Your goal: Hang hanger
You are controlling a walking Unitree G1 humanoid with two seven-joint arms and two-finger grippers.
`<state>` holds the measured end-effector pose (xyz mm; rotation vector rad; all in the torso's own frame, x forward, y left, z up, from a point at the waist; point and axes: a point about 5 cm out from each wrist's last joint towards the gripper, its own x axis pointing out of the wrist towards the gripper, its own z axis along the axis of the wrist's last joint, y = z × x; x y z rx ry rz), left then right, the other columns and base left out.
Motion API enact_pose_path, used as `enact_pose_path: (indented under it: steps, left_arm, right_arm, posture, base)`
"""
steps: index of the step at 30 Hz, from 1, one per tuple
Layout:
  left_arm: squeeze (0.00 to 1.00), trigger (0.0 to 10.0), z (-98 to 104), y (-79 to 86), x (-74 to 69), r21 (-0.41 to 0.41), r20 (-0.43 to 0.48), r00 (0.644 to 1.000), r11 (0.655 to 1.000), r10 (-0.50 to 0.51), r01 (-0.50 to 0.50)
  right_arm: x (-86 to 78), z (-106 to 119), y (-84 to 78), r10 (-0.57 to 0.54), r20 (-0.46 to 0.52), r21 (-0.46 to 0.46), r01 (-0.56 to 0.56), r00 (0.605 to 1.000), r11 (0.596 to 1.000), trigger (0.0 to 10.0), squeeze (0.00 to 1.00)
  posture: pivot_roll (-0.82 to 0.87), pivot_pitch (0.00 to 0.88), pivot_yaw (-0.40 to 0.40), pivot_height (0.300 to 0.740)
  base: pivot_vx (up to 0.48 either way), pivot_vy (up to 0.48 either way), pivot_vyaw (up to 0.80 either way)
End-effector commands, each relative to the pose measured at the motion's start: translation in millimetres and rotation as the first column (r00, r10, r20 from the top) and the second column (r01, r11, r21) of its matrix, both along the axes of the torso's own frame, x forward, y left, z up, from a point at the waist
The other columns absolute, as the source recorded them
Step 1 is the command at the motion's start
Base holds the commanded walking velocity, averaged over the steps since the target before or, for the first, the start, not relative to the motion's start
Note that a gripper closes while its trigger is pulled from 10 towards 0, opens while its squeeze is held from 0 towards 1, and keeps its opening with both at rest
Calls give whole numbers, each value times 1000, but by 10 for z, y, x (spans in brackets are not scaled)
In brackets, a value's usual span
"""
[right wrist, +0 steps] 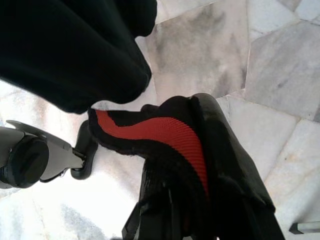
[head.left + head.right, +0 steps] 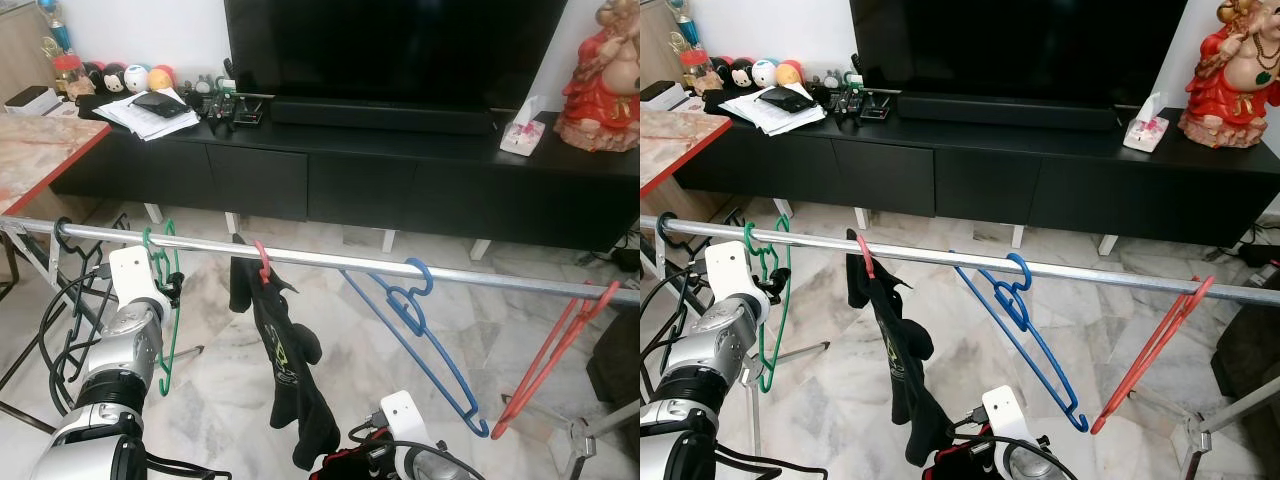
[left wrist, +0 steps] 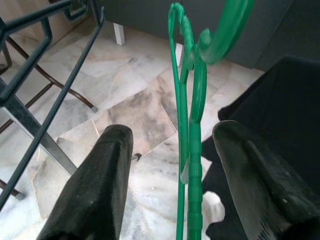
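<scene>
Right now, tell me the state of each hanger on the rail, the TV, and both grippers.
green hanger: hooked on the rail, between the open fingers of the left gripper
black garment: hanging from a pink hook
blue hanger: on the rail, empty
red hanger: on the rail, empty
TV: screen dark
right gripper: shut on a black and red cloth
</scene>
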<state>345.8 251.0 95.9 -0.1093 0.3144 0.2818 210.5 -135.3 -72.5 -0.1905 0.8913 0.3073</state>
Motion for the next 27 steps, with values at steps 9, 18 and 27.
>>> enact_pose_path:
  steps: [9, 18, 27]
  left_arm:
    - [0, 0, 44, 25, 32, 29, 12, 1000, 999, -16, 16]
    - [0, 0, 22, 34, 6, 41, 7, 1000, 999, -19, 19]
    - [0, 0, 21, 30, 9, 40, 2, 1000, 999, -18, 18]
  right_arm:
    - [54, 32, 3, 0, 17, 2, 0, 1000, 1000, 10000, 0]
    - [62, 36, 1, -5, 19, 1, 5, 1000, 1000, 10000, 0]
    - [69, 40, 1, 0, 22, 0, 0, 1000, 1000, 10000, 0]
  posture:
    - [-41, 5, 15, 740]
    - [-37, 9, 12, 740]
    - [-39, 11, 12, 740]
  base:
    - [0, 0, 0]
    - [0, 0, 0]
    - [0, 0, 0]
